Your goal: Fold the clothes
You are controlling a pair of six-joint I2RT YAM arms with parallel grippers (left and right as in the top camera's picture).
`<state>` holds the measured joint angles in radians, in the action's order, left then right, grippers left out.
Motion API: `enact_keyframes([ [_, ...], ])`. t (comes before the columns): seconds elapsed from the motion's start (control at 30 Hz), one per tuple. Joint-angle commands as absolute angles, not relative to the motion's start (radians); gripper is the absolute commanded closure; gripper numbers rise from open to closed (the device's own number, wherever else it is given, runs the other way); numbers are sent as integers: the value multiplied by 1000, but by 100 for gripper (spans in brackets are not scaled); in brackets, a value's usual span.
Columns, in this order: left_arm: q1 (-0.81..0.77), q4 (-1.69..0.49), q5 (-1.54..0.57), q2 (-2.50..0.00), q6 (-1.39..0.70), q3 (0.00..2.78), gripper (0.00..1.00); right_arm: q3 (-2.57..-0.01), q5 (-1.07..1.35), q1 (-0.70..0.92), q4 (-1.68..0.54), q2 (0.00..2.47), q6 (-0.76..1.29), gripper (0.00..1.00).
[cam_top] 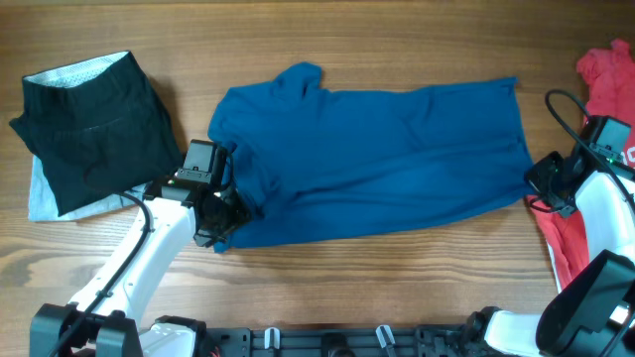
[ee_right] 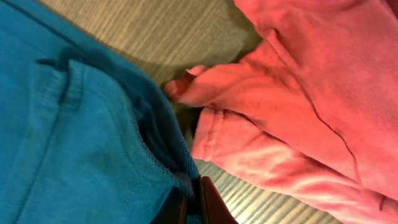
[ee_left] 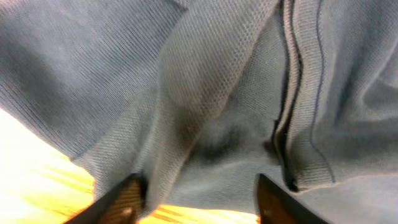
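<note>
— Shirt first: where does it lie?

— My blue shirt [cam_top: 377, 159] sprawls across the middle of the table [cam_top: 397, 288], collar at the far left, hem to the right. It is a deep, plain blue with soft creases. Close up, the knit is finely pitted, and a stitched band runs down it.

— And your pincers?

— My left pincer [cam_top: 220, 213] sits at the shirt's near-left corner, its fingers spread wide with cloth bunched between them, clamping nothing. My right pincer [ee_right: 194, 208] is at the right edge, with its fingers pressed together on a fold of blue cloth.

— What surrounds it?

— A black garment [cam_top: 94, 129] lies folded at the far left on a pale cloth [cam_top: 40, 193]. A red T-shirt [cam_top: 605, 69] is heaped at the right, just beside the shirt's hem. Under everything is light brown wood with a long grain.
</note>
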<state>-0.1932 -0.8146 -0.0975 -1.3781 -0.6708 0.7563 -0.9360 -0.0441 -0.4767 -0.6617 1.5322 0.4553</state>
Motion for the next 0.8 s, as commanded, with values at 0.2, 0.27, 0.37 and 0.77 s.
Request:
enact_keyframes([
  [0.2, -186, -813, 137, -1386, -665, 750, 59, -946, -105, -472, -673, 1537, 448, 96],
  [0.27, -186, -813, 210, -1386, -665, 750, 59, -942, -105, -472, -673, 1547, 449, 96],
  [0.37, -186, -812, 292, -1386, -666, 750, 59, -941, -105, -472, -673, 1557, 449, 96],
  [0.77, -187, -809, 9, -1386, -656, 750, 59, -941, -105, -472, -670, 1558, 449, 96],
])
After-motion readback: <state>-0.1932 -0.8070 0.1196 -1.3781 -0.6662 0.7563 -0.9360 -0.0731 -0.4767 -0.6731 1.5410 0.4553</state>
